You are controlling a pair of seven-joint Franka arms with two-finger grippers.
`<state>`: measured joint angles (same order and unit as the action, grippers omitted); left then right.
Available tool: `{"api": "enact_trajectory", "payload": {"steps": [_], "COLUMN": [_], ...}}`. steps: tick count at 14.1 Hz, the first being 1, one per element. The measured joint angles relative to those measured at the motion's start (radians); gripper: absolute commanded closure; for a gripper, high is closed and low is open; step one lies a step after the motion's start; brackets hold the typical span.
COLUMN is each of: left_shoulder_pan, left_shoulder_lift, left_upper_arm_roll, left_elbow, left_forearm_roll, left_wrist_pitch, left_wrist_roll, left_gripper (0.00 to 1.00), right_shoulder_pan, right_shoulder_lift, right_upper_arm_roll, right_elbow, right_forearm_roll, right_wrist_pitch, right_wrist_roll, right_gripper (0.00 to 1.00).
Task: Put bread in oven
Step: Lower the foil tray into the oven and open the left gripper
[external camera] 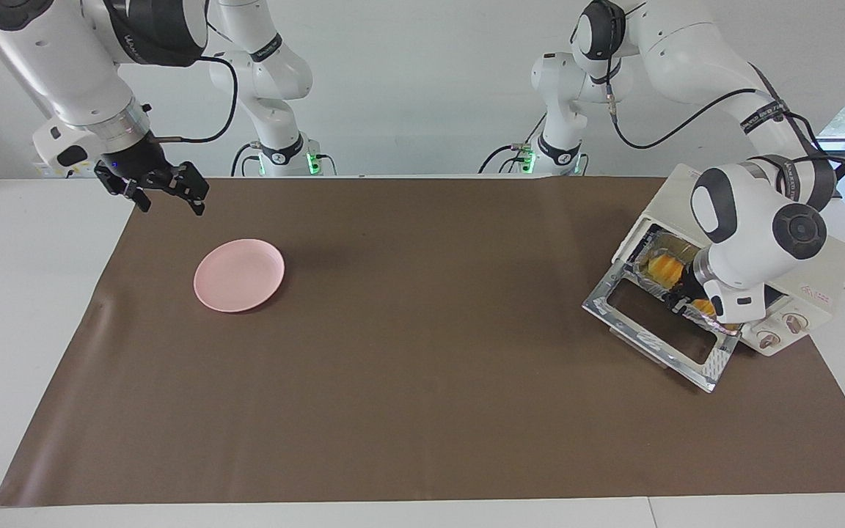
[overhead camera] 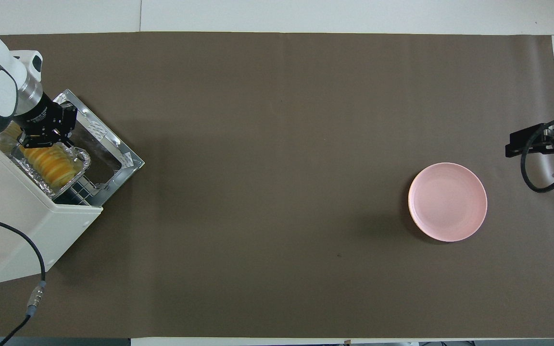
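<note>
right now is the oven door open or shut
Open: the oven door lies folded down flat on the mat, and the foil tray with the bread sits partway into the opening.

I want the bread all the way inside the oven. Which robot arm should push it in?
The left one. Its left gripper is shut on the foil tray holding the bread at the oven mouth. The right gripper waits open near the pink plate.

Bread (overhead camera: 51,162) in foil tray (overhead camera: 34,172), half inside oven (overhead camera: 22,226).

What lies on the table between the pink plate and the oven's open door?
Nothing: between the pink plate and the oven door only bare brown mat shows, clearest in the overhead view.
</note>
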<state>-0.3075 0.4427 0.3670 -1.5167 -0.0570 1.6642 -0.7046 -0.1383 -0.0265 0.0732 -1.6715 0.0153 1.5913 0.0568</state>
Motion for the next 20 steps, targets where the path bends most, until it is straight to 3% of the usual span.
{"api": "enact_trajectory", "payload": {"steps": [18,20], "left_shoulder_pan": [0.011,0.011], "left_shoulder_lift": [-0.031,-0.035], "left_upper_arm_roll": [0.015,0.014], "left_elbow": [-0.078,-0.083], "left_forearm_roll": [0.039,0.039], "left_wrist_pitch": [0.065,0.066], "left_wrist_roll": [0.012,0.033], "left_gripper": [0.98,0.59], "right_shoulder_pan": [0.0,0.0], "right_shoulder_lift": [0.0,0.0], "right_upper_arm_roll": [0.0,0.0], "right_elbow": [0.0,0.0], "right_forearm_roll": [0.0,0.0], "right_wrist_pitch": [0.0,0.0], "right_wrist_roll": [0.0,0.0], "right_gripper": [0.0,0.0]}}
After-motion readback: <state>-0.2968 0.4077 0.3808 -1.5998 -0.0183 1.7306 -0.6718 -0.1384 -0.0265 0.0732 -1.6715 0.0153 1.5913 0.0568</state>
